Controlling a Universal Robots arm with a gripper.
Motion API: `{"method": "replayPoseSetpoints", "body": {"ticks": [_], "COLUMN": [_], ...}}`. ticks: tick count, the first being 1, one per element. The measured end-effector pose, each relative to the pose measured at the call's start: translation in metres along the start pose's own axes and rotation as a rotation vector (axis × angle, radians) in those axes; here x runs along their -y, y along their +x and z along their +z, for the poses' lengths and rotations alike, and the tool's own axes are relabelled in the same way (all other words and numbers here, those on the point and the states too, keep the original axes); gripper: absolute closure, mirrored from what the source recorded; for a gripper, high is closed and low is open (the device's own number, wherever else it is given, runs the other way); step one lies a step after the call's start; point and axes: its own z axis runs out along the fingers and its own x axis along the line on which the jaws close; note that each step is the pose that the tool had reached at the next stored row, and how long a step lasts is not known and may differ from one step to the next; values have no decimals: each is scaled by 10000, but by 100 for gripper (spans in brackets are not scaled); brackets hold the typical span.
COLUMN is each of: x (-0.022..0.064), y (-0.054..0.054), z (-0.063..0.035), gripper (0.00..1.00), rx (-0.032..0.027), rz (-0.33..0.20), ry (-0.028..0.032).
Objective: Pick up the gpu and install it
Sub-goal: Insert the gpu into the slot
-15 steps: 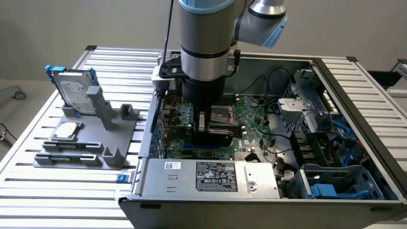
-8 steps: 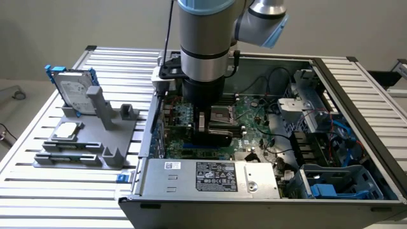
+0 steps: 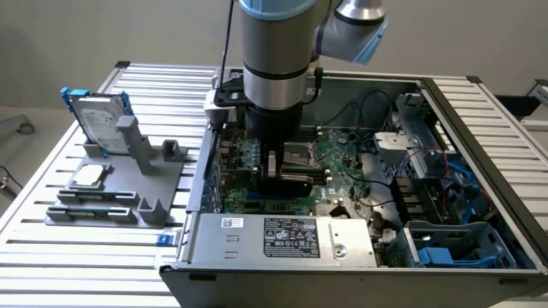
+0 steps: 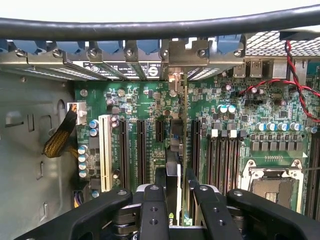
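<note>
Fingers (image 4: 176, 200) clamping gpu (image 4: 175, 145) edge-on over green motherboard (image 4: 240, 115), slatted table (image 3: 94, 250)

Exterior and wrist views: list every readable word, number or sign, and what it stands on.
None reads clearly.
Power supply sticker: print and marks too small.
Hard drive label: blurred.
Strip label under the slot brackets: round certification-like marks, no legible text.

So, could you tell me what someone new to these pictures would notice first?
First, the large robot arm reaching down into the open computer case, over the green motherboard. In the wrist view the gripper holds the gpu edge-on above the board's expansion slots. On the exterior view's left, a grey holder carries a silver hard drive in a blue frame.
</note>
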Motion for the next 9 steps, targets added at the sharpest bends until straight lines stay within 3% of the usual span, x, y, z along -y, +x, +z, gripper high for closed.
{"method": "replayPoseSetpoints", "body": {"ticks": [9], "x": [18], "y": [-1], "z": [4], "gripper": [74], "rx": [14], "rz": [5], "ry": [2]}}
